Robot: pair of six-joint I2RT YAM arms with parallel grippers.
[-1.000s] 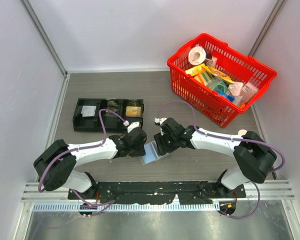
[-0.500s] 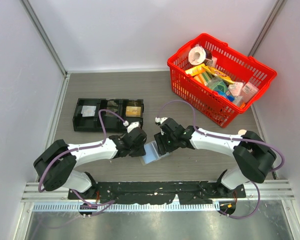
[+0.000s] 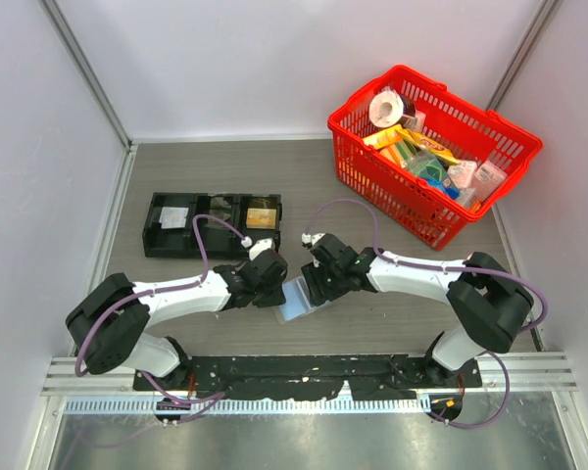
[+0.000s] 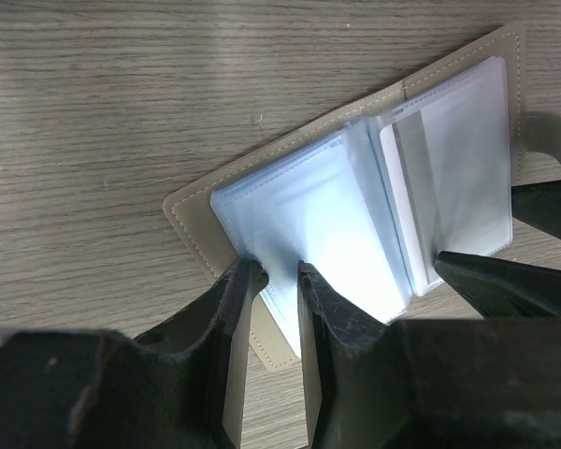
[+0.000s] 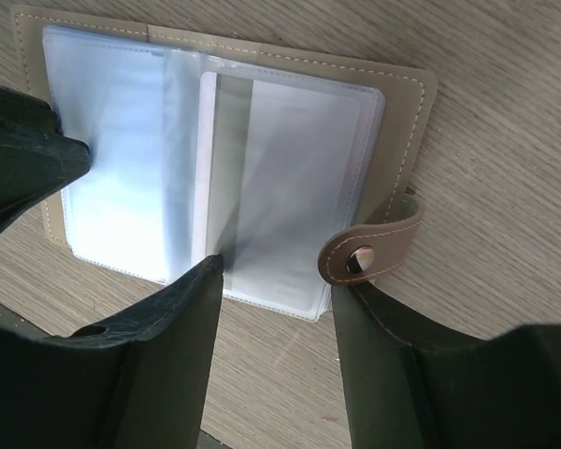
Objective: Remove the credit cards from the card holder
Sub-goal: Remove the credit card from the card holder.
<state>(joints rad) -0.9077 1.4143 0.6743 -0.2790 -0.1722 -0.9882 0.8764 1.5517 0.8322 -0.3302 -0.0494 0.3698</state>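
The card holder (image 3: pixel 296 299) lies open on the table between my two grippers, grey outside with pale blue clear pockets. In the left wrist view the card holder (image 4: pixel 355 187) shows a whitish credit card (image 4: pixel 449 159) in its right panel. My left gripper (image 4: pixel 277 276) is shut on the near edge of the left pocket leaves. In the right wrist view the card holder (image 5: pixel 224 150) has the credit card (image 5: pixel 290 178) in the right pocket. My right gripper (image 5: pixel 279 281) is open, its fingers straddling that panel's near edge, one by the fold, one under the snap strap (image 5: pixel 369 248).
A long black three-compartment tray (image 3: pixel 211 223) sits at the back left. A red basket (image 3: pixel 348 147) full of goods stands at the back right. Side walls close in the table left and right.
My right gripper has edged slightly left, closer over the card holder. The left gripper and the holder have stayed in place.
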